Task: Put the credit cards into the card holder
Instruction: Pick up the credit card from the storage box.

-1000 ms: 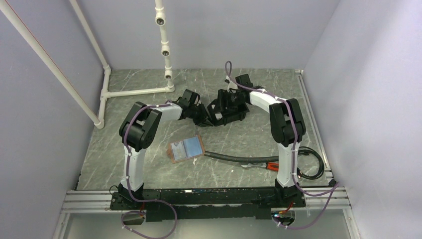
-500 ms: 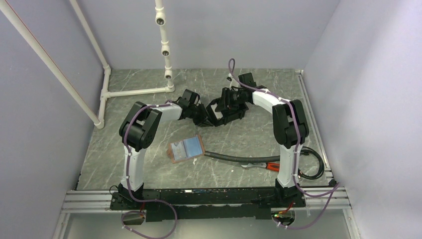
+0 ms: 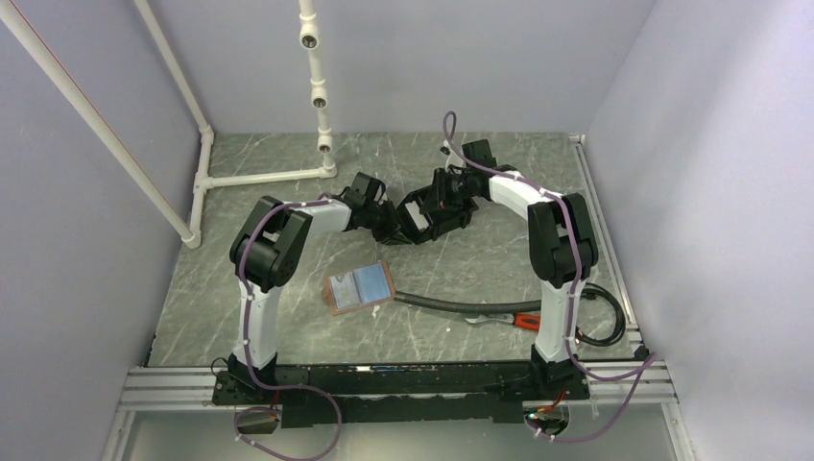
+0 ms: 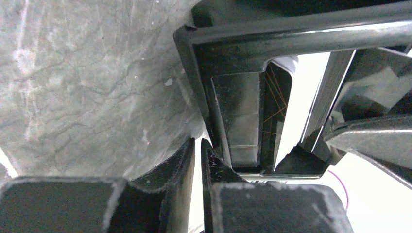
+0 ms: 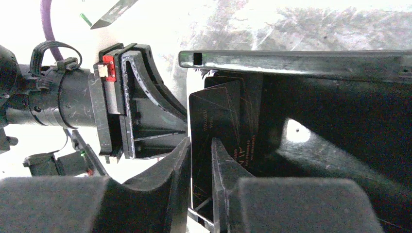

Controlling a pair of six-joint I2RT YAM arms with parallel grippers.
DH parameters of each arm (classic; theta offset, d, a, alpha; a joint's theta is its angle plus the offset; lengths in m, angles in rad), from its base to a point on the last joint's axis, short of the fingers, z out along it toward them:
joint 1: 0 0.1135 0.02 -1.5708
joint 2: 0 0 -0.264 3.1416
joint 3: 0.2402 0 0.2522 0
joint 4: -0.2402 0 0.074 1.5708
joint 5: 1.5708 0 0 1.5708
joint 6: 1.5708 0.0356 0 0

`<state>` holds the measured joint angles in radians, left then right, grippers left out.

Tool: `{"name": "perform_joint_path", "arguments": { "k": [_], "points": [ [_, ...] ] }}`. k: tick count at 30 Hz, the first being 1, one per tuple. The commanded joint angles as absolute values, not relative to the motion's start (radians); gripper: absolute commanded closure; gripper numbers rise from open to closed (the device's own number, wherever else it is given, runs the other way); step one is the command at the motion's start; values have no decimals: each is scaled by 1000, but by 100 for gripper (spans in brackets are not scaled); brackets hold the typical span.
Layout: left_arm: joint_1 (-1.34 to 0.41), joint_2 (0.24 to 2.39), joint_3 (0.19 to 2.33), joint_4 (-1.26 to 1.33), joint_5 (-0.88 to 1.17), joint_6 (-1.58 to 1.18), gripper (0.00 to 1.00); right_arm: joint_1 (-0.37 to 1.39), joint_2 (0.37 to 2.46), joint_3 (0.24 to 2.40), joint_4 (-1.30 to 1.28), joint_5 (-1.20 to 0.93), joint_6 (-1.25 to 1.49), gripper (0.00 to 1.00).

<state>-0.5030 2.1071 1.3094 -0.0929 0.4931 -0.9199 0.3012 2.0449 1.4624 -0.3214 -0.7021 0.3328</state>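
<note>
The right gripper [image 5: 200, 160] is closing on a dark credit card [image 5: 214, 116] standing inside the black box [image 3: 434, 213]. The left gripper [image 4: 198, 155] is nearly closed at the box's rim; whether it grips is unclear. The tan card holder [image 3: 358, 287] lies open on the table [image 3: 461, 269], nearer the arm bases than the box.

Centre-back on the table [image 3: 461, 264], the black box [image 3: 434, 217] sits between left gripper [image 4: 198, 143] and right gripper [image 5: 200, 141]; a credit card [image 5: 216, 119] stands inside it. Nearer us lies the card holder [image 3: 359, 286], a hose [image 3: 432, 304] to its right.
</note>
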Motion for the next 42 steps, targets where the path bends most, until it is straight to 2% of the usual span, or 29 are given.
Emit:
{"name": "perform_joint_path", "arguments": {
  "k": [1,8,11,17,21,23,24,26,27,31,34,36,38,42],
  "points": [
    [-508,2117,1331,-90,496,-893,83,318,1966,1479,-349,-674,329,85],
    [-508,2114,1331,-80,498,-904,82,319,1910,1496,-396,-493,289,97],
    [-507,2085,1299,-69,486,-915,77,322,1902,1529,-415,-415,277,100],
    [-462,1886,1148,-113,453,-888,45,357,1821,1551,-442,-189,242,100],
    [-430,1694,1088,-229,431,-810,34,424,1739,1536,-443,-62,222,100],
    [-413,1599,1062,-264,471,-776,31,452,1713,1529,-451,-112,237,100],
    [-402,1551,1038,-254,520,-769,25,456,1702,1513,-439,-200,266,100],
    [-362,1467,959,-150,690,-794,3,457,1675,1439,-318,-449,390,100],
    [-344,1427,912,-77,763,-826,1,457,1663,1391,-228,-564,467,100],
    [-302,1259,751,124,854,-942,1,482,1628,1179,241,-805,837,100],
    [-281,1154,671,157,807,-986,1,518,1638,1076,569,-841,1084,100],
    [-259,1106,596,317,811,-1086,4,549,1662,1062,661,-845,1147,100],
    [-244,1084,538,447,817,-1181,14,575,1675,1039,732,-836,1187,100],
    [-232,1065,509,464,814,-1217,37,601,1675,1011,795,-820,1216,100]
  ]
}}
